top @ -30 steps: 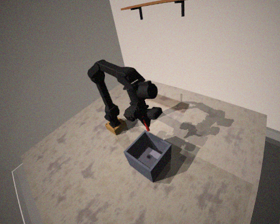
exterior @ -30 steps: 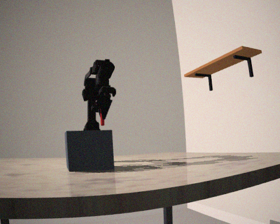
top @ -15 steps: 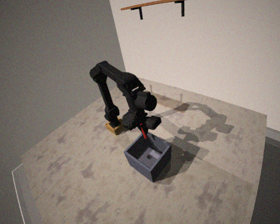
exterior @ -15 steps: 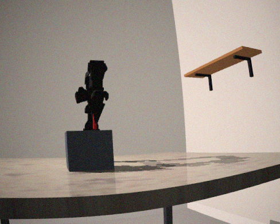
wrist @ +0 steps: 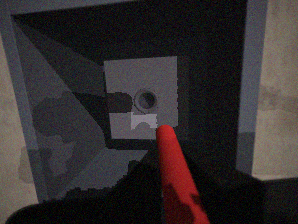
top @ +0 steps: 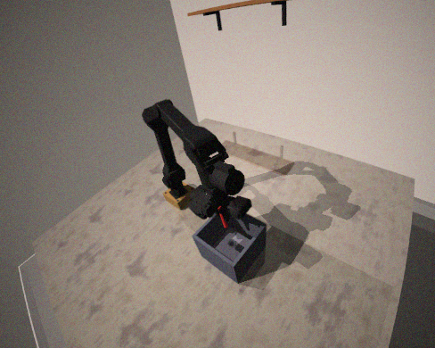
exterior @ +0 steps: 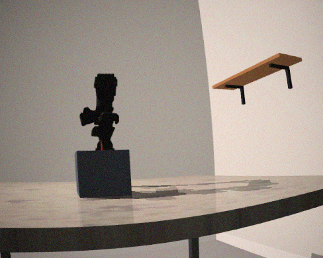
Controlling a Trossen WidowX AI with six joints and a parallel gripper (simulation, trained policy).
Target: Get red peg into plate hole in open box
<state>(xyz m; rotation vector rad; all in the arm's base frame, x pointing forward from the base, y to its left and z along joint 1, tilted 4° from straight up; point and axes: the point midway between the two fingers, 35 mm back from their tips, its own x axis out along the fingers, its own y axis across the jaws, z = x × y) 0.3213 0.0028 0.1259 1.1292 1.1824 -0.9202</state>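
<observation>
The red peg (top: 223, 218) (exterior: 101, 145) (wrist: 167, 145) is held in my gripper (top: 221, 210) (wrist: 168, 152), which is shut on it above the box. The peg is tilted and points down. The open dark blue-grey box (top: 215, 259) (exterior: 103, 173) (wrist: 254, 75) stands on the table. In the exterior view the box wall hides the peg's lower end. The light grey plate (wrist: 162, 75) lies at the box's bottom, and its round hole (wrist: 146, 100) is uncovered. In the wrist view the peg's tip shows below and right of the hole. My dark fingers are hard to make out.
The box's walls surround the space under my gripper. The arm's yellow-brown base block (top: 170, 199) stands behind the box. A wooden shelf (top: 240, 5) (exterior: 261, 69) hangs on the wall, far above the table (top: 133, 308) (exterior: 171, 212). Arm shadows fall across the box's inside.
</observation>
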